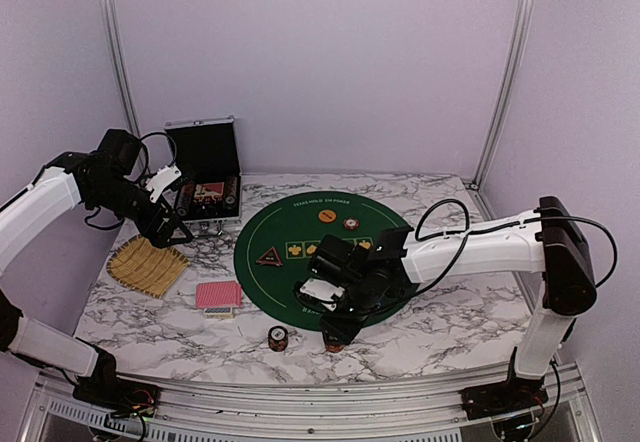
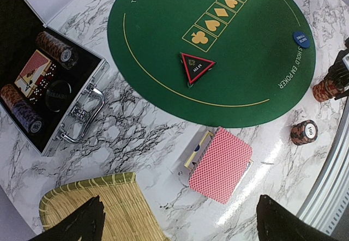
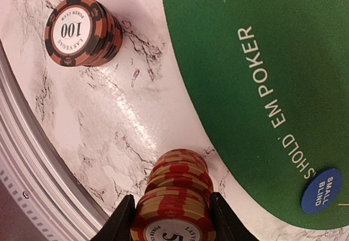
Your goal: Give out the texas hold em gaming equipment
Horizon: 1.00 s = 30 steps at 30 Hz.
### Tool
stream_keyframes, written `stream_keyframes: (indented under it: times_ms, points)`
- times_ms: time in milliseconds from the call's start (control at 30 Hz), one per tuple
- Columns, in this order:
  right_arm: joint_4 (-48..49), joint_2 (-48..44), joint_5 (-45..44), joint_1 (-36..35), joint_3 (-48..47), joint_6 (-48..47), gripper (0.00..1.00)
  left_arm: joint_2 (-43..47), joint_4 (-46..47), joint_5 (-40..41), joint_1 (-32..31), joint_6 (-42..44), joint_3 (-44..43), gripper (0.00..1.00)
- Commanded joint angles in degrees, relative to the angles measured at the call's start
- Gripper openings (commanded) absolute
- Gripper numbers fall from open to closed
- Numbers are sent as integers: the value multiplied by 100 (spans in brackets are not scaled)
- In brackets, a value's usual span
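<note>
**Marble table (image 1: 450, 327), chip stack (image 3: 177, 192) pinched in the right gripper (image 3: 172, 222)**

Both fingers of the right gripper press the sides of the red-and-yellow chip stack, just off the near edge of the green felt mat (image 1: 290, 232). A second stack (image 3: 82, 31), marked 100, stands apart on the marble. The left gripper (image 2: 180, 224) gapes wide over the straw tray (image 2: 109, 203), holding nothing. Red-backed cards (image 2: 221, 164) lie beside the tray.

An open silver case (image 1: 202, 147) stands behind a straw tray (image 1: 147, 265) on the marble table (image 1: 460, 327).
</note>
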<state>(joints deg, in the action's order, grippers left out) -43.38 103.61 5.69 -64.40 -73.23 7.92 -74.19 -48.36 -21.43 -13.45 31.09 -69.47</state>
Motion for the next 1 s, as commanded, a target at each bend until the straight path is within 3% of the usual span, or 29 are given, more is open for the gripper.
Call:
stream_keyframes:
  times_ms: [0,267,700,967]
  points:
    - [-18,-7,-42,-45,-252,-27,30,155,-183,-42,-25,37,-58,99]
    - [-209,364,-349,24,-1261,-82,30,117,-182,-38,-17,27,-58,99]
    - [-272,2943,-404,545,-4381,-72,29,133,-183,-134,-17,26,-101,99]
    - [94,3691,-309,811,-5133,103,28,144,-182,-167,-23,29,-92,99]
